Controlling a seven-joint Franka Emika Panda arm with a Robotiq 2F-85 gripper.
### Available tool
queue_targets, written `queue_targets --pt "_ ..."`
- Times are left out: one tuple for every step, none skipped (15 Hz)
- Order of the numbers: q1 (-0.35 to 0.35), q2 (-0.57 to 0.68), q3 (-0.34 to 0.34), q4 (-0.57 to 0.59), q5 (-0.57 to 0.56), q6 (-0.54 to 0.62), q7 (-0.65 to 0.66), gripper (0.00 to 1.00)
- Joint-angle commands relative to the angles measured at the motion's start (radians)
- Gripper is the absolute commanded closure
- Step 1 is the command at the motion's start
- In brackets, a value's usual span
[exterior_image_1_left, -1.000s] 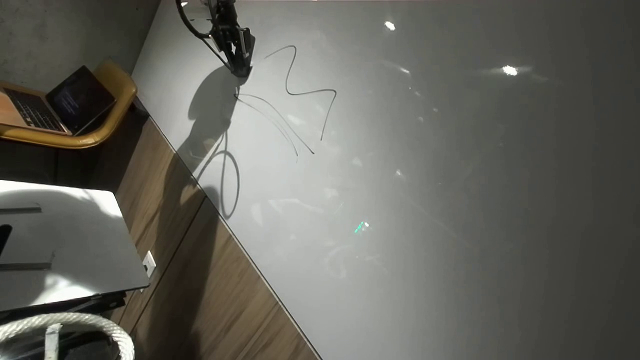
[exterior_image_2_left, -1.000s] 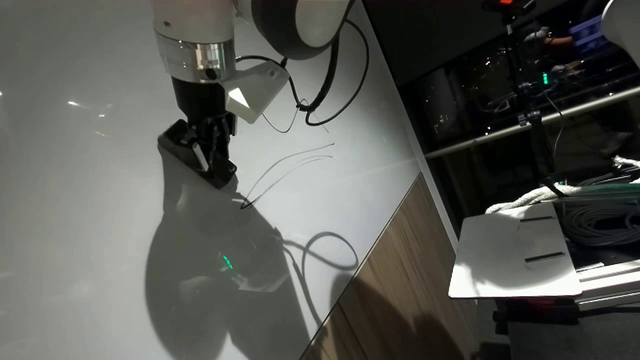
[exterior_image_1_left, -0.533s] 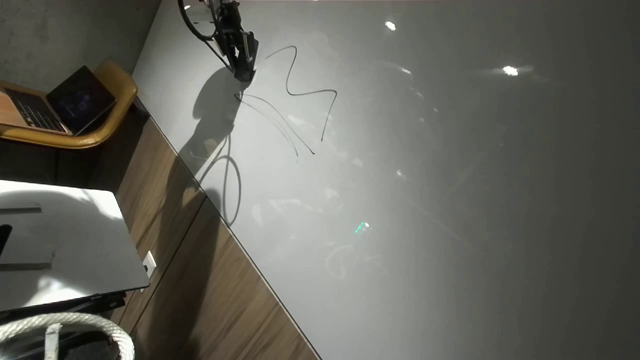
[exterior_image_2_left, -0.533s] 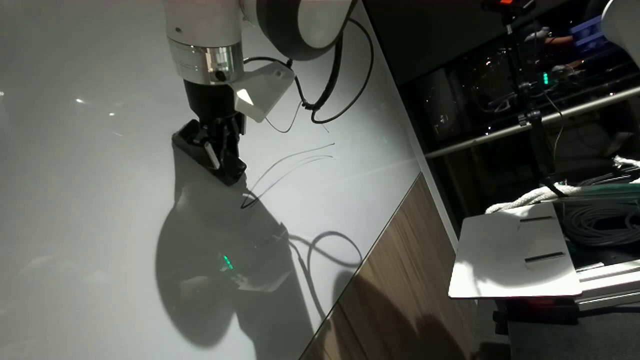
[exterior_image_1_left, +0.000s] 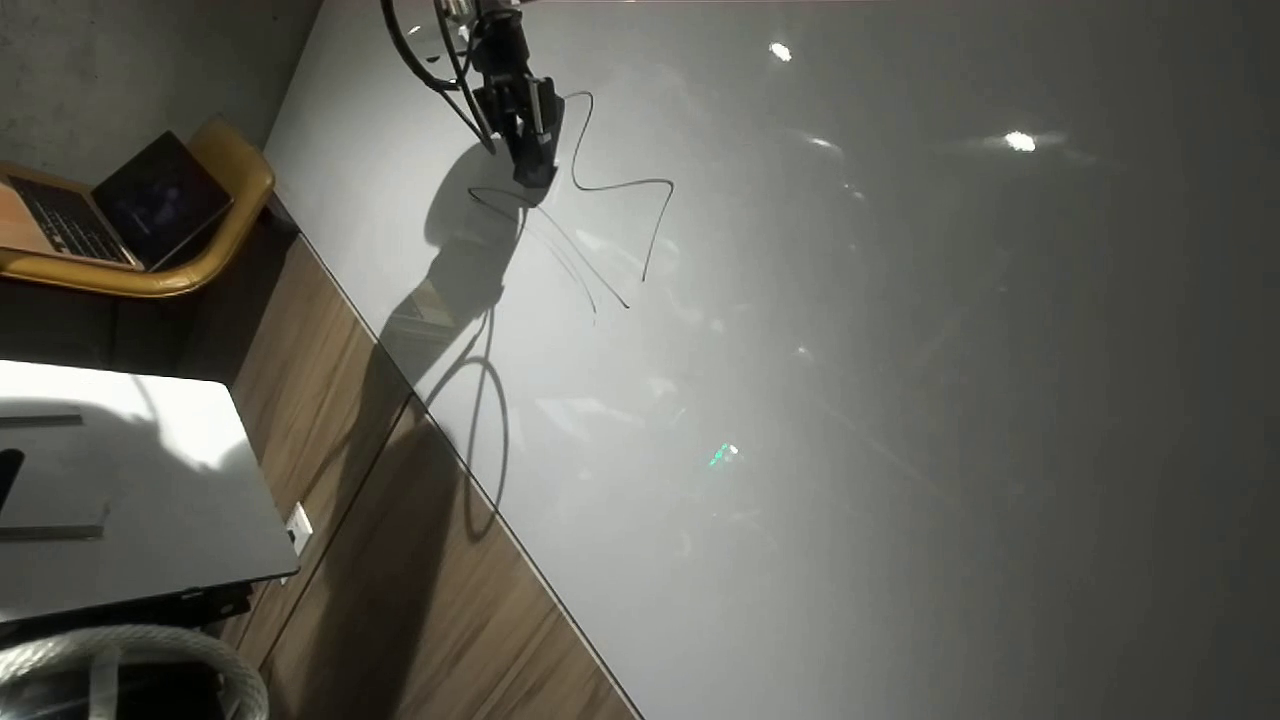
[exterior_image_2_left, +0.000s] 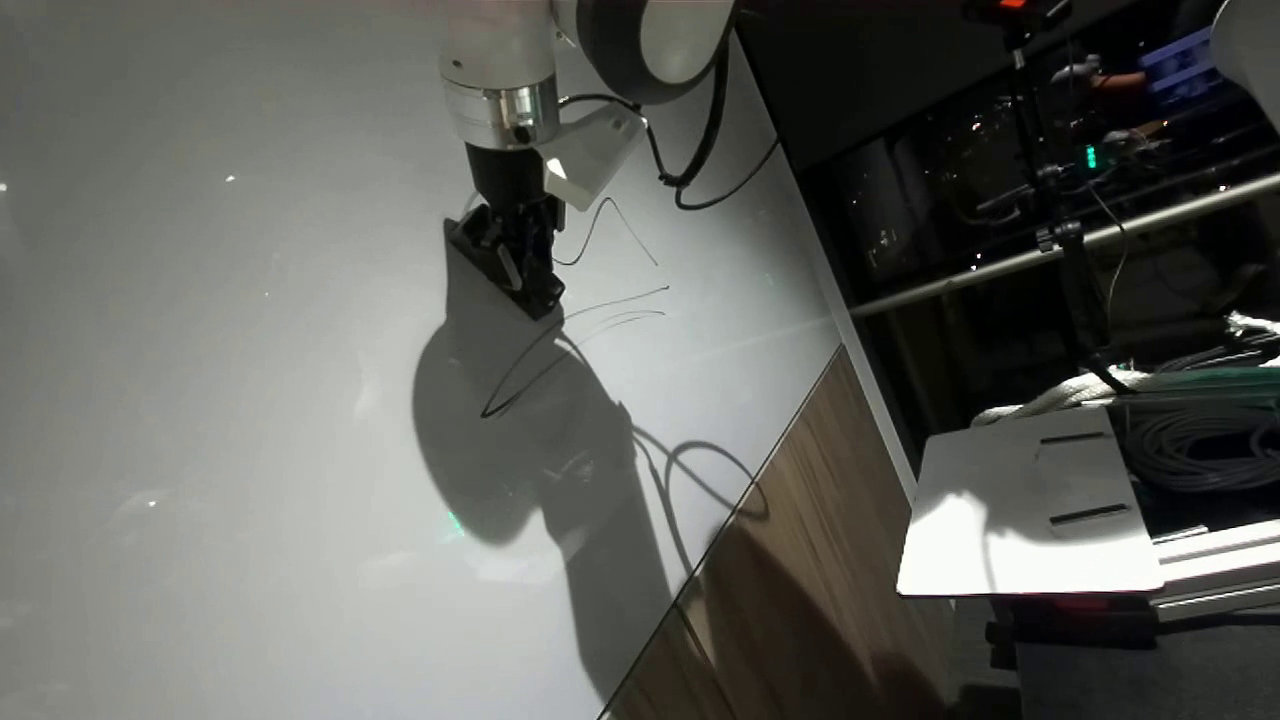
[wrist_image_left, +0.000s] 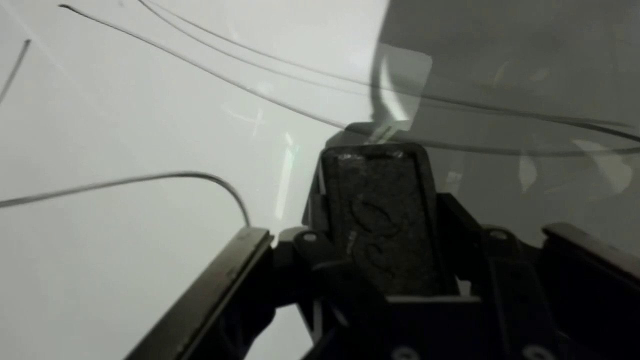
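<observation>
Wrist view: a dark oblong block (wrist_image_left: 385, 195), probably a board eraser, is clenched from both sides by the gripper (wrist_image_left: 382, 220), its back, with faint curly markings, turned toward the camera. The block lies at the surface of a glossy white board (exterior_image_1_left: 900, 420); whether it touches cannot be made out. In both exterior views it is close beside thin, curving dark lines (exterior_image_1_left: 625, 185). It is likely light and hard to break, with a stiff back and perhaps a soft felt face, hidden here. The board looks slick, so the block should slide easily, though it might twist if pushed at one end. The best hold seems to be midway along its long edges.
</observation>
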Motion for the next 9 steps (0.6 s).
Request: queue_targets --pt "-0.085 -0.033 -0.064 0.003 -0.002 0.030 -0.039 0.70" --pt "-0.102 -0.045 -0.076 -0.006 0.012 0.035 -0.049 0.70" --pt "-0.121 -0.054 -0.089 -0.013 0.022 0.043 -0.061 0.70" --pt "-0.140 -0.063 -0.103 -0.019 0.033 0.051 -0.072 0.70" --pt "-0.159 -0.069 -0.119 -0.023 0.046 0.060 -0.088 0.70" --pt "-0.178 -0.076 -0.136 -0.026 0.057 0.072 -0.103 0.70" --pt "-0.198 -0.079 -0.153 -0.028 0.068 0.084 -0.119 0.70" --pt "-0.218 -0.079 -0.172 -0.023 0.087 0.094 -0.142 0.70" --pt "-0.238 -0.075 -0.191 -0.017 0.100 0.108 -0.163 0.70"
